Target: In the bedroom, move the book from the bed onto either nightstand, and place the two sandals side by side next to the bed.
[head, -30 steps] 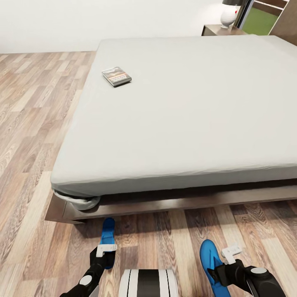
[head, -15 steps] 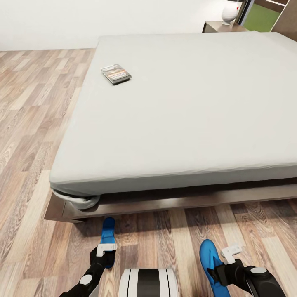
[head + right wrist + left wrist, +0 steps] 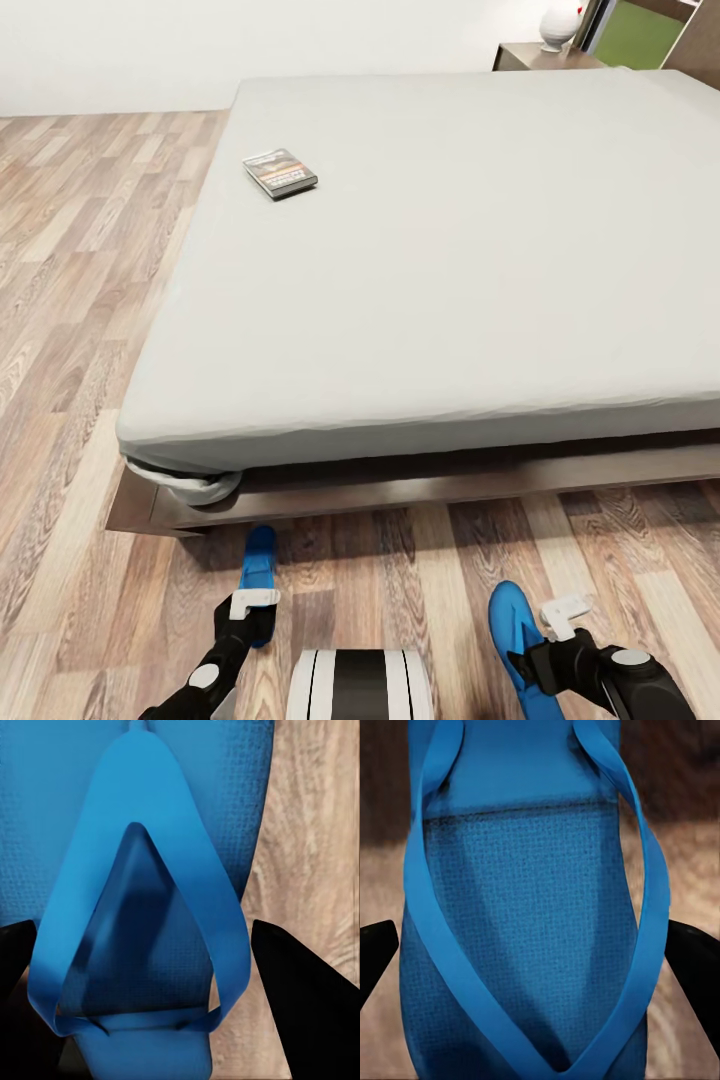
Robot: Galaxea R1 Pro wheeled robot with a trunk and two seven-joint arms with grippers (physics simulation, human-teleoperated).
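Light wood-plank floor (image 3: 60, 420) at bed foot: sandal step. Left hand (image 3: 250, 606) and right hand (image 3: 562, 618) each gripping a bright blue flip-flop. Next, I think: set them side by side.

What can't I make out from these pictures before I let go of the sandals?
- Left sandal, head view: heel hidden by the left gripper.
- Right sandal, head view: partly covered by the right gripper.
- Book: title too small.
- Nightstand: lower part hidden by the bed.
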